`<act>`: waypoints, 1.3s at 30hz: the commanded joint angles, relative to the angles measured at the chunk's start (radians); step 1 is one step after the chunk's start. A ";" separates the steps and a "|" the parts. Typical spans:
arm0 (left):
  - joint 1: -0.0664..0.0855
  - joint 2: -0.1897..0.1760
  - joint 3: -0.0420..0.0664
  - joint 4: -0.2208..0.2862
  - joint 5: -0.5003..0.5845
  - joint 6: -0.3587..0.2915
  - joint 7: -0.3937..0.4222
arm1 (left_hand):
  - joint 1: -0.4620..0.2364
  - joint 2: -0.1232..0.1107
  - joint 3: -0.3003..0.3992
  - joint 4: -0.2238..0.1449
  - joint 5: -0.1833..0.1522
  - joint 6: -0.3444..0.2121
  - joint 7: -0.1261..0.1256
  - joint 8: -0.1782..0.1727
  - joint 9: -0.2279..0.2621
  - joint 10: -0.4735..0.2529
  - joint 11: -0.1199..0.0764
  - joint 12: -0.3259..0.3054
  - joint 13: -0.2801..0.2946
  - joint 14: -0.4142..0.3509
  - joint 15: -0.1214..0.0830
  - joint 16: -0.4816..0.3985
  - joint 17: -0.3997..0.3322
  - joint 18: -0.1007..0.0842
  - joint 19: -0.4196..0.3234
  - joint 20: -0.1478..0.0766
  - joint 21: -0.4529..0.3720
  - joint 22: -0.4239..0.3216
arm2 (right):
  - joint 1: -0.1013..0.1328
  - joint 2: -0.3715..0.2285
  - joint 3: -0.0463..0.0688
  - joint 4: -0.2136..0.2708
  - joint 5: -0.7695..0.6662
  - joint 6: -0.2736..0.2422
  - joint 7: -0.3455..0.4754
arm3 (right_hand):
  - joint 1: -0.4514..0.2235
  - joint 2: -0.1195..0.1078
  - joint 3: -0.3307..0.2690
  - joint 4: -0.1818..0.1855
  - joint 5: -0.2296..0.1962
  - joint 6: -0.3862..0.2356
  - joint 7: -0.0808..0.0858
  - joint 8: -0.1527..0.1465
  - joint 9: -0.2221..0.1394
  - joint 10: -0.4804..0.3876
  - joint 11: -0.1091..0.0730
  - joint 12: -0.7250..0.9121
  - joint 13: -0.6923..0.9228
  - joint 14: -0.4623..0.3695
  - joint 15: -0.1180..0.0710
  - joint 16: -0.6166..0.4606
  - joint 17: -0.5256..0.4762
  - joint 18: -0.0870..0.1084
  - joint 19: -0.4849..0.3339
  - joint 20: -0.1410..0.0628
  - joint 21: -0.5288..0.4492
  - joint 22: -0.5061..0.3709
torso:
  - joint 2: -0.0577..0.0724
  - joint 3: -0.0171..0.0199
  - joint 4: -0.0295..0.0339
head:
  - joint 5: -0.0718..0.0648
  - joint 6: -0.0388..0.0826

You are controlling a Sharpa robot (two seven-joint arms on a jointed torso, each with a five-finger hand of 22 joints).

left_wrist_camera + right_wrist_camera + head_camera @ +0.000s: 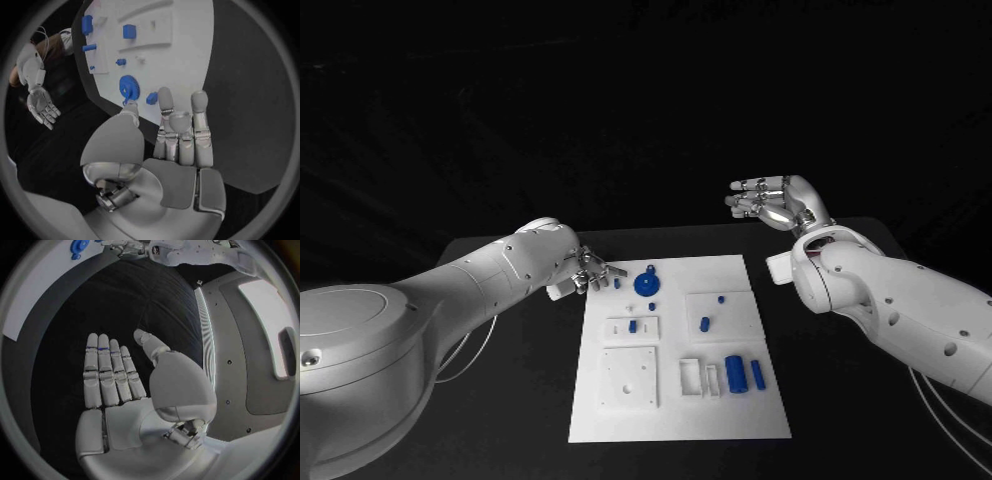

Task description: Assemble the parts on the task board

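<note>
While parts (736, 373) lie loose on task board (678, 348) | left hand (587, 272) spread, empty | right hand (773, 203) spread (raised aside) | I judge assembly barely begun

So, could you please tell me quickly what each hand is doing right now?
Left hand: open, holding nothing, at the task board's far left edge.
Right hand: open, holding nothing, raised off the board.

Dim scene, black surroundings; the white task board (678, 345) glows brightest, wrist views bend straight edges, rims dark.
</note>
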 commanded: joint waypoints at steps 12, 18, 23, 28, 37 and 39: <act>-0.003 0.007 0.000 -0.001 0.029 0.030 0.009 | 0.045 0.147 -0.052 -0.188 0.105 0.012 -0.002 0.005 0.011 0.042 0.003 -0.003 0.001 -0.005 0.000 0.003 -0.006 0.007 -0.007 0.005 -0.001 0.018 | 0.000 0.008 0.000 -0.005 0.000 0.010 0.003 | 0.001 0.000 -0.001 -0.008 -0.004 0.000 0.000 0.002 -0.001 -0.005 0.001 -0.004 -0.002 -0.007 -0.002 -0.003 -0.001 0.005 -0.001 0.003 -0.003 0.000 | 0.003 0.0001 -0.0015 | -0.002 0.004; -0.004 0.009 -0.001 -0.001 0.029 0.029 0.014 | 0.069 0.181 -0.077 -0.238 0.244 0.024 -0.009 0.017 0.046 0.043 0.000 -0.005 0.000 -0.006 -0.003 0.005 -0.005 0.004 -0.009 0.002 0.000 0.019 | 0.000 0.011 0.000 -0.007 0.000 0.011 0.003 | 0.001 0.000 -0.001 -0.008 -0.004 0.000 0.000 0.002 -0.001 -0.005 0.001 -0.004 -0.002 -0.007 -0.002 -0.003 -0.001 0.005 -0.001 0.003 -0.003 0.000 | 0.004 0.0010 -0.0020 | -0.003 0.006; -0.004 0.010 -0.001 -0.002 0.029 0.023 0.014 | 0.062 0.190 -0.107 -0.255 0.268 0.024 -0.016 0.025 0.117 0.043 -0.003 -0.004 0.000 -0.006 -0.004 0.007 -0.005 0.003 -0.009 0.001 0.002 0.019 | 0.000 0.014 0.000 -0.009 0.000 0.011 0.002 | 0.001 0.000 -0.001 -0.008 -0.004 0.000 0.000 0.002 -0.001 -0.005 0.001 -0.004 -0.002 -0.007 -0.002 -0.003 -0.001 0.005 -0.001 0.003 -0.003 0.000 | 0.004 0.0009 -0.0017 | -0.005 0.006; -0.004 0.009 -0.001 -0.006 0.029 0.018 0.014 | 0.062 0.185 -0.112 -0.259 0.286 0.017 -0.022 0.040 0.200 0.043 -0.006 -0.005 0.000 -0.006 -0.006 0.009 -0.003 0.001 -0.010 -0.001 0.004 0.019 | 0.000 0.015 0.000 -0.011 0.000 0.010 0.002 | 0.001 0.000 -0.001 -0.008 -0.004 0.000 0.000 0.002 -0.001 -0.005 0.001 -0.004 -0.002 -0.007 -0.002 -0.003 -0.001 0.005 -0.001 0.003 -0.003 0.000 | 0.004 0.0017 -0.0014 | -0.007 0.008; -0.004 0.008 0.000 -0.013 0.029 0.004 0.015 | 0.057 0.177 -0.113 -0.250 0.290 0.007 -0.024 0.037 0.292 0.043 -0.007 -0.006 0.001 -0.007 -0.007 0.008 -0.007 0.000 -0.010 -0.002 0.004 0.018 | 0.000 0.018 0.000 -0.015 0.000 0.013 0.000 | 0.003 0.005 0.002 -0.015 -0.008 0.002 0.000 0.003 0.000 -0.005 0.001 -0.004 -0.002 -0.008 -0.002 -0.003 -0.001 0.006 -0.002 0.003 -0.004 0.000 | 0.005 0.0012 -0.0038 | -0.014 0.009; -0.004 0.008 0.000 -0.014 0.029 0.002 0.016 | 0.055 0.176 -0.114 -0.248 0.289 0.007 -0.024 0.036 0.294 0.043 -0.007 -0.006 0.001 -0.007 -0.007 0.008 -0.007 0.000 -0.010 -0.002 0.004 0.018 | 0.000 0.019 0.000 -0.015 0.000 0.014 0.000 | 0.003 0.005 0.002 -0.015 -0.008 0.002 0.000 0.003 0.000 -0.005 0.001 -0.004 -0.002 -0.008 -0.002 -0.003 -0.001 0.006 -0.002 0.003 -0.004 0.000 | 0.005 0.0016 -0.0027 | -0.016 0.009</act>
